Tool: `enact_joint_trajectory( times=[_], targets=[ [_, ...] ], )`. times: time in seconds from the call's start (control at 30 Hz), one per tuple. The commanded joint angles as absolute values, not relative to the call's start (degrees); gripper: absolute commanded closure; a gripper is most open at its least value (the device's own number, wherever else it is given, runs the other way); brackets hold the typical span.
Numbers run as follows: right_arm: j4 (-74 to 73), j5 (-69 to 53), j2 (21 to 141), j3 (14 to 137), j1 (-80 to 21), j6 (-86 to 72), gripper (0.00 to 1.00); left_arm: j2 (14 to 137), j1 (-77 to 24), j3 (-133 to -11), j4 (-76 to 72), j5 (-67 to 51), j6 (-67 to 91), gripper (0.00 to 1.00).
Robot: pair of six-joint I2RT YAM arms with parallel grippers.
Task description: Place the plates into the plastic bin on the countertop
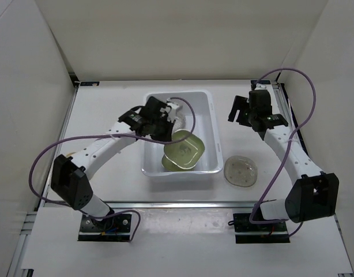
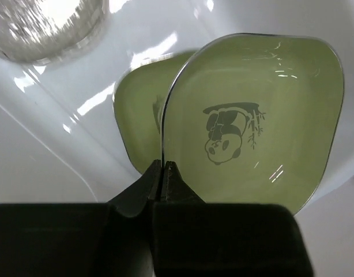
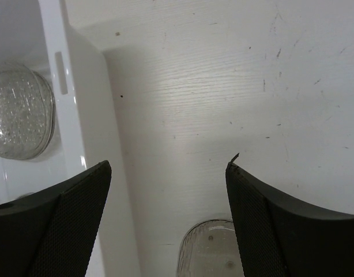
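Kind of place: a robot laboratory, set up as a closed test cell.
Walls: plain white panels (image 1: pixel 27 86) stand at the left, back and right of the table, like a box.
Work surface: a flat white countertop (image 1: pixel 108 104) with small scratches and a metal rail (image 1: pixel 183 203) along its near edge.
Machines: a left arm (image 1: pixel 102 151) and a right arm (image 1: pixel 292 150), each bolted on a black base plate (image 1: pixel 106 226) at the near edge.
Wiring: purple cables (image 1: pixel 32 171) run exposed in wide loops beside the arms.
Props: a white plastic bin (image 1: pixel 177 93), a light-green plate (image 1: pixel 185 151) with a panda print, and a clear plate (image 1: pixel 241 171), which are kitchen things laid out on a test table.
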State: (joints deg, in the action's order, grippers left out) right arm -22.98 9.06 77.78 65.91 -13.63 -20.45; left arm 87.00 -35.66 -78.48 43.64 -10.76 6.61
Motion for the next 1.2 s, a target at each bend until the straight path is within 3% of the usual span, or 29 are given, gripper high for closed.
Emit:
enact_joint_trajectory(
  times=[0.0,0.4,0.5,0.6,0.77,0.9,0.93,0.97,1.0,1.03,1.13,1.17],
  targets=[
    [-22.9,9.0,74.5,64.0,-12.3,-18.8,0.17,89.5,-39.4,-78.8,51.7,-1.4,4.9,0.90],
    [-24.3,8.1,71.7,59.4,-10.9,-18.3,0.16,93.5,-41.5,-74.0,51.6,4.9,8.1,0.90],
    [-24.4,8.1,71.5,59.2,-10.5,-18.1,0.15,94.0,-41.7,-73.3,50.6,3.5,8.7,0.76],
    [-24.6,8.4,71.7,59.5,-10.5,-17.6,0.15,93.9,-41.7,-71.8,50.5,3.3,9.6,0.71],
    [-25.0,8.6,71.7,58.9,-10.5,-17.4,0.14,92.1,-41.7,-70.5,49.2,2.3,10.5,0.50],
    [-25.7,8.6,71.0,58.0,-10.2,-17.8,0.14,91.4,-41.7,-70.7,47.6,0.8,10.5,0.46],
    [-25.7,8.4,70.5,57.7,-9.9,-18.3,0.14,91.4,-41.7,-70.7,47.5,0.3,10.5,0.46],
    [-25.7,8.1,70.0,56.9,-9.5,-18.6,0.14,91.6,-41.7,-70.7,47.0,0.3,10.4,0.52],
    [-25.7,7.7,69.6,56.3,-8.8,-18.6,0.14,91.8,-41.7,-70.7,46.9,-1.6,10.2,0.67],
    [-25.5,6.7,69.3,55.7,-7.6,-19.0,0.14,91.8,-41.7,-70.3,46.6,-2.1,10.3,0.76],
    [-25.3,5.1,67.0,54.3,-4.9,-19.5,0.14,92.7,-41.7,-69.4,45.9,-3.5,9.6,0.90],
    [-25.5,4.9,66.5,54.1,-4.2,-19.5,0.14,92.8,-41.7,-69.4,45.9,-2.8,9.7,0.90]
  ],
)
